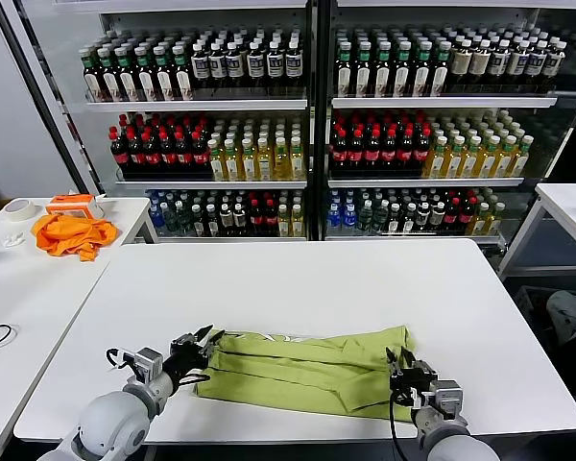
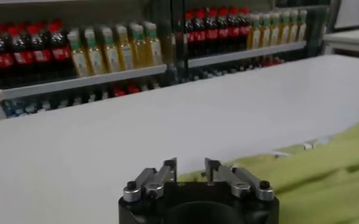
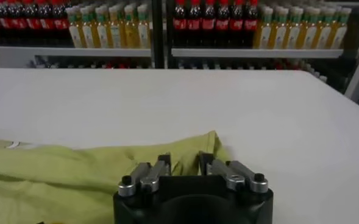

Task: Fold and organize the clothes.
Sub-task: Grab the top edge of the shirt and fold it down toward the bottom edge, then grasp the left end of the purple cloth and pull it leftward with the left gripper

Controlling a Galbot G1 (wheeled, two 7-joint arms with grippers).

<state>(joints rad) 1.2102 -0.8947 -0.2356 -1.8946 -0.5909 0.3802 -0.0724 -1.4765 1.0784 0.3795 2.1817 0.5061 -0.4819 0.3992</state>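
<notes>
Yellow-green T-shirt (image 1: 307,370), folded into a long band along the near edge of the white table (image 1: 307,288), with the left gripper (image 1: 200,344) and right gripper (image 1: 399,370) at its two ends, both with jaws parted and grasping nothing.

Bare white tabletop (image 1: 298,288) open behind folded T-shirt (image 1: 307,370), clear to far edge. Passage beyond blocked by bottle shelves (image 1: 307,106). Near edge occupied by left hand (image 1: 200,344) and right hand (image 1: 396,365), flanking shirt ends.
</notes>
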